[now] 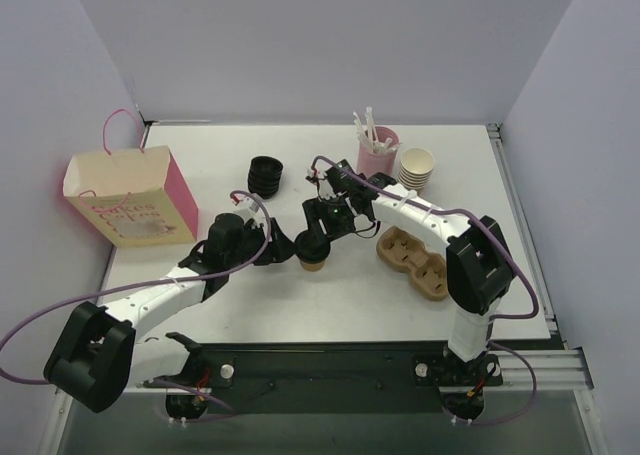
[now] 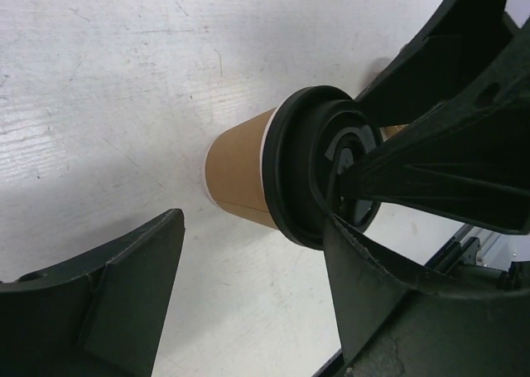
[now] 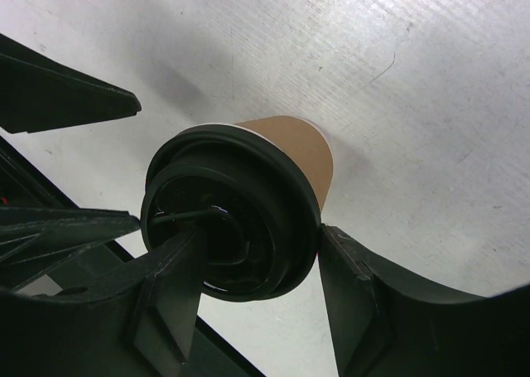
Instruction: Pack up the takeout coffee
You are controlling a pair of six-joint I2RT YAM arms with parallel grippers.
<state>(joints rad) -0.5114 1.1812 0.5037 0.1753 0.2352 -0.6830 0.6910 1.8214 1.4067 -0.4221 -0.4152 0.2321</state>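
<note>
- The coffee cup (image 1: 313, 255) stands upright near the middle of the surface (image 1: 330, 305) with its black lid (image 3: 228, 215) on. The pink paper bag (image 1: 130, 200) is well apart at its 10 o'clock, and the moulded cup carrier (image 1: 412, 262) is near at its 3 o'clock.
- The right claw (image 3: 259, 232) is half spread at the lid. One finger lies across the lid's top and the other sits right at the rim. I cannot tell whether it truly pinches anything.
- A hold on the lid alone could pop it off on the lift, which would drop or spill the cup.
- That skewed contact presses unevenly, so the light cup could tip or skid sideways.
- The left claw (image 2: 252, 228) is spread wide, with the cup body beyond its fingertips and neither touching it.
- Both claws crowd the one cup. If the left squeezes while the right is on the lid, the fingers may clash or the paper wall may buckle.
- The bag looks light and unbraced. A cup lowered against its edge could push it over rather than go in.
</note>
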